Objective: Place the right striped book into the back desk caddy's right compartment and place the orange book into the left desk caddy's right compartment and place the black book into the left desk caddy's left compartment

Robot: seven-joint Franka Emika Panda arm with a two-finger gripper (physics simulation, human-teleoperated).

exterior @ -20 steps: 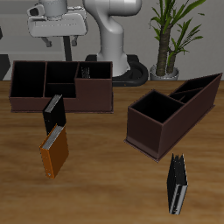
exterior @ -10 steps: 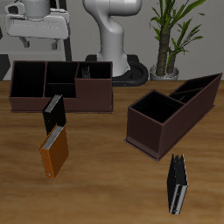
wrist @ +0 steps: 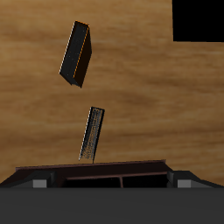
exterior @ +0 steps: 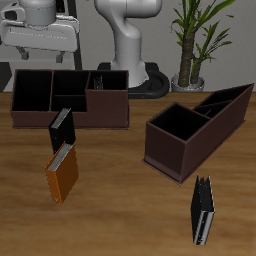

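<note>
No text, label, brand, number or sign can be read on anything here.

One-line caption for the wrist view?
Wrist camera above a desk caddy, looking down on the orange book and a striped book on the table.

Four books, two desk caddies, one plant.

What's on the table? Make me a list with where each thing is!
tool: open, empty, raised high near the back desk caddy
striped book: standing on the table just in front of the back desk caddy
orange book: on the table, in front of the striped book
black book: standing near the table's front edge
left desk caddy: set at an angle, no book seen inside
</note>
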